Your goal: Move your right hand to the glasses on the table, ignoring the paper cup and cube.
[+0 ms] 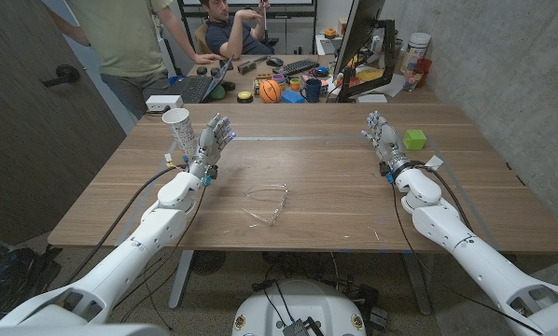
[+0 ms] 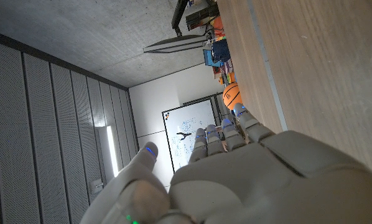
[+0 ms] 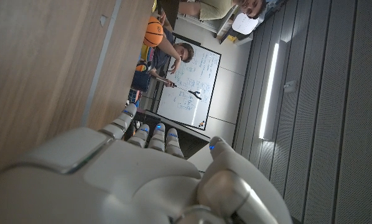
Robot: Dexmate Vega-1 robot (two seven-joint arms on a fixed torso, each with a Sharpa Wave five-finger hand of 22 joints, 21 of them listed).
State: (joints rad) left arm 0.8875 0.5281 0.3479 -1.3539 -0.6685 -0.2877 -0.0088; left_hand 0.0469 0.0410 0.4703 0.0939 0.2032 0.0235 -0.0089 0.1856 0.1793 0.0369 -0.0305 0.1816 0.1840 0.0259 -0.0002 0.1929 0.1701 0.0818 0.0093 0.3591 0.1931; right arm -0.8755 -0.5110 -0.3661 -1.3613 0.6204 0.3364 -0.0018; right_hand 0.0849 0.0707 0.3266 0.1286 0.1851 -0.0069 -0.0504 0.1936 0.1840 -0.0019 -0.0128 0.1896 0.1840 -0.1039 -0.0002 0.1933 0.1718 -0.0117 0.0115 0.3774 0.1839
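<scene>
Overhead, glasses [image 1: 267, 204] between robot hands.

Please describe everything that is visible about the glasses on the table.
The glasses look clear and thin-framed, likely transparent plastic, so the wood shows through them. They lie on the wooden table near its middle, toward the robot's edge, with the arms seemingly unfolded; finer detail is too small to tell. Nothing touches them except the table. They lie between the two hands: the left hand and the right hand both stand farther back, well apart from them.
</scene>
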